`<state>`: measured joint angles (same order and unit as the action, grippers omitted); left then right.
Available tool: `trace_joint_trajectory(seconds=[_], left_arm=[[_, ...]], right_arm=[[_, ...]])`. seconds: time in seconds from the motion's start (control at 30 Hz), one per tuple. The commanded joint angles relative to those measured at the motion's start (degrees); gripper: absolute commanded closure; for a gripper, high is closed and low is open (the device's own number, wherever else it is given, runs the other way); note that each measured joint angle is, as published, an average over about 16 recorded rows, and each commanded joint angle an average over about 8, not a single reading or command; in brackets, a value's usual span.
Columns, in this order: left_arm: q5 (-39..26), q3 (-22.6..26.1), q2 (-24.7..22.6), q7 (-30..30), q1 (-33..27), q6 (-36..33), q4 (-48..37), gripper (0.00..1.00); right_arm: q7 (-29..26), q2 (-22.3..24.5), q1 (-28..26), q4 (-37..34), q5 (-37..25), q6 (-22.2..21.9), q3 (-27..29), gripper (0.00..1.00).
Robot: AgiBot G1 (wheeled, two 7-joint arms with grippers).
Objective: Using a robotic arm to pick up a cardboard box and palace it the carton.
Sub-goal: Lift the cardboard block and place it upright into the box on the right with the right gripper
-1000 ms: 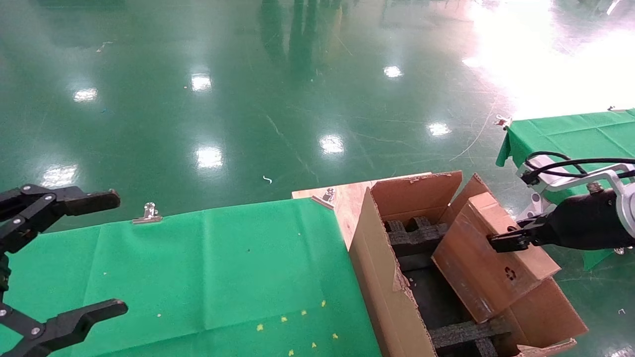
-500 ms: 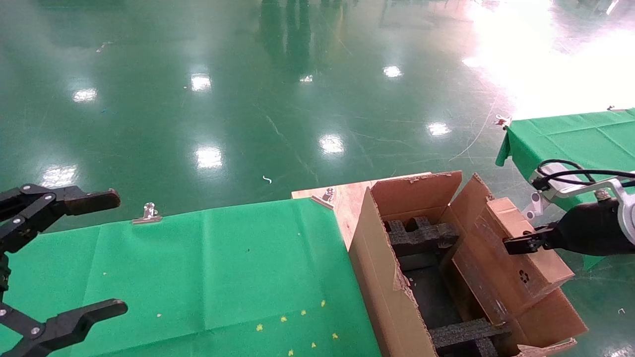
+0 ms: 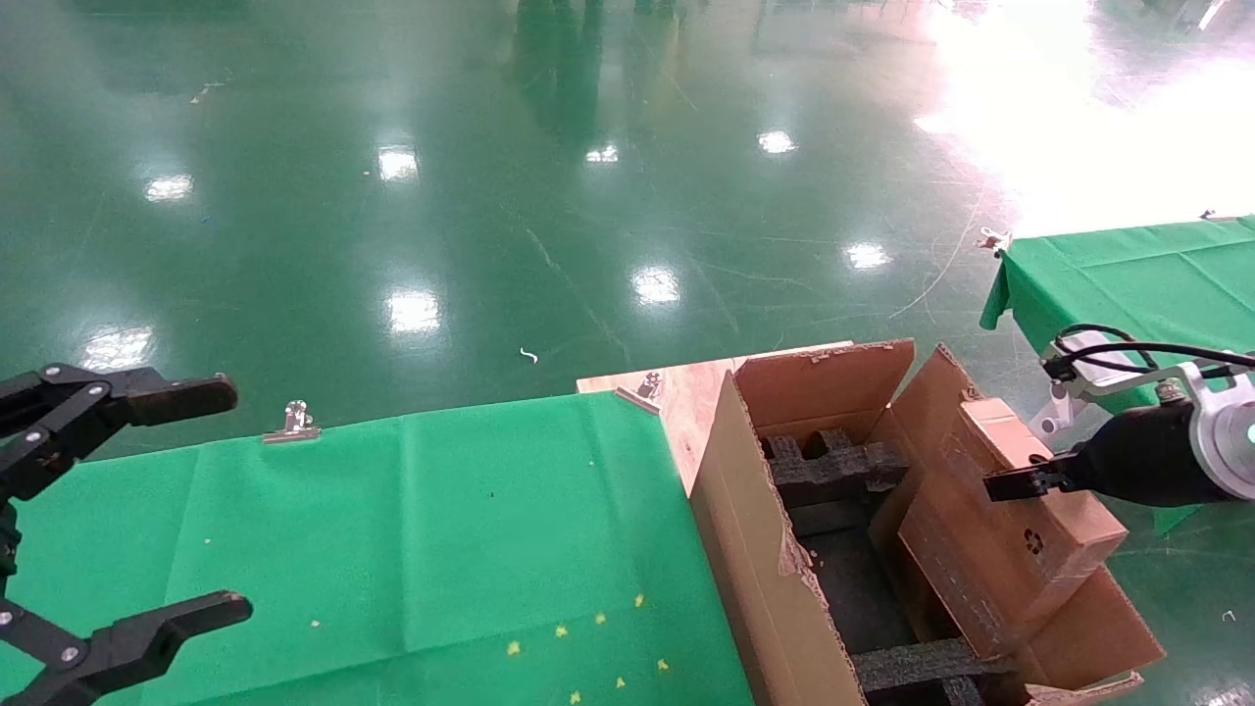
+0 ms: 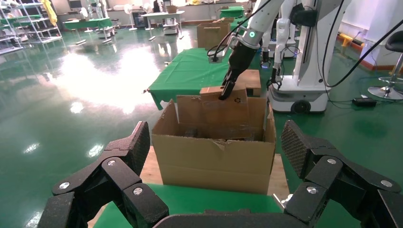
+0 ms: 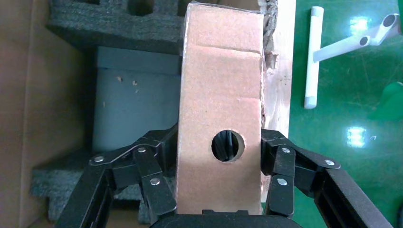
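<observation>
Your right pincer (image 5: pixel 219 190) is clenched on the cardboard box (image 5: pixel 221 109), one set of fingers (image 5: pixel 142 171) pressed to each long side, with the round hole in the narrow face sitting between them. The box hangs tilted, its lower end already inside the carton (image 3: pixel 765 549) and its upper end leaning against the wall nearest the pincer. Your left pincer (image 3: pixel 118 510) stands spread wide and idle, well apart over the green cloth (image 3: pixel 422 529).

Risks you should weigh:
- The box sits askew against the carton wall; if you let go here it may wedge on the rim or tip outward instead of dropping flat.
- The foam blocks (image 3: pixel 833 466) beyond and below the pincer leave a wide gap between them. A box lowered crooked could catch on a foam edge.
- The flap (image 3: pixel 1098 637) beside the pincer is bent outward and the near wall has a torn edge; pressure from the box may fold them further.

Materials: the box is plain brown card, smooth, rectangular, with a taped seam and a recycling mark on one broad face. The carton is corrugated board, ragged at the rim. The foam is black, coarse and notched. The pincer fingers are black linked bars with silver rivets
</observation>
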<state>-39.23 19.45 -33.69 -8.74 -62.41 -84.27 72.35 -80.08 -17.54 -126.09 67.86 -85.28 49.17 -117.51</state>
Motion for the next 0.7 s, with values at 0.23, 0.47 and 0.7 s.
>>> trace_joint_trajectory(seconds=[0.23,0.47,0.7], left_arm=[[0.0,0.0,0.0,0.0,0.0,0.0,0.0,0.0],[0.0,0.0,0.0,0.0,0.0,0.0,0.0,0.0],[0.0,0.0,0.0,0.0,0.0,0.0,0.0,0.0]], right_arm=[[0.2,-1.5,0.4,-2.5,0.3,-2.5,0.5,1.0],[0.3,-2.3,1.4,-3.2,-0.1,-3.5,0.2,1.0],[-0.3,-3.0,3.7,-3.5,-0.3,-5.4,-0.7,1.0]])
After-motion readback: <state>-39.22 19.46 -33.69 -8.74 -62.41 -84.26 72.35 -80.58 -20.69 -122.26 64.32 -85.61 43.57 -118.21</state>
